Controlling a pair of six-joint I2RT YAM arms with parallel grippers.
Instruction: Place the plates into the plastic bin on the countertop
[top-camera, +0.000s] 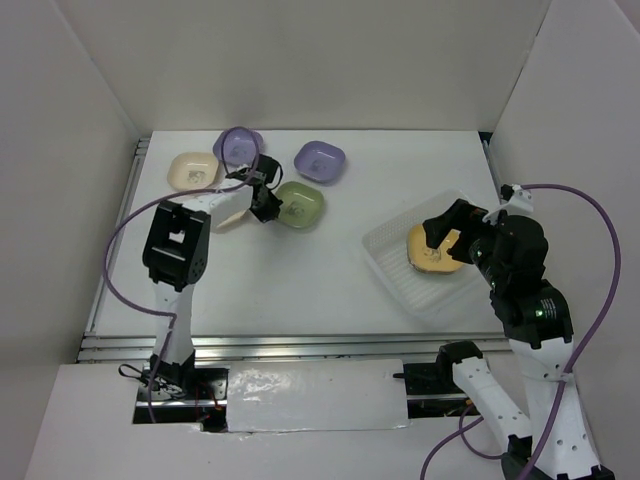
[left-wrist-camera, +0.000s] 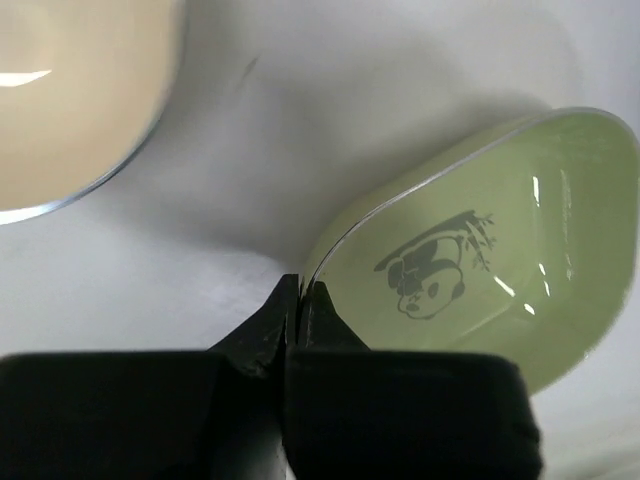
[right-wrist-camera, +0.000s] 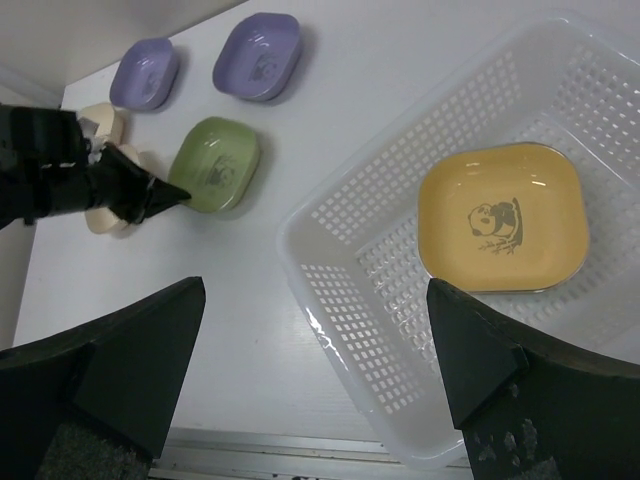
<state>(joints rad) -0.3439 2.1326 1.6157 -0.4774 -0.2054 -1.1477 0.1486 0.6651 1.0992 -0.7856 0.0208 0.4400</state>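
Observation:
My left gripper (top-camera: 268, 208) is shut on the near-left rim of a green plate (top-camera: 301, 205). In the left wrist view the fingertips (left-wrist-camera: 300, 292) pinch that rim, and the plate's (left-wrist-camera: 480, 260) panda mark shows. The clear plastic bin (top-camera: 392, 262) lies at the right on the white countertop (top-camera: 300, 290) and holds a yellow plate (top-camera: 445, 262). My right gripper (top-camera: 438, 238) is open and empty above the bin. In the right wrist view its fingers (right-wrist-camera: 140, 365) spread wide over the bin's (right-wrist-camera: 370, 300) near corner, beside the yellow plate (right-wrist-camera: 500, 215).
Two purple plates (top-camera: 238, 146) (top-camera: 320, 161) and a cream plate (top-camera: 192, 170) lie at the back left. Another cream plate (top-camera: 230, 220) lies partly under my left arm. Metal rails (top-camera: 250, 345) run along the near edge. White walls enclose the table.

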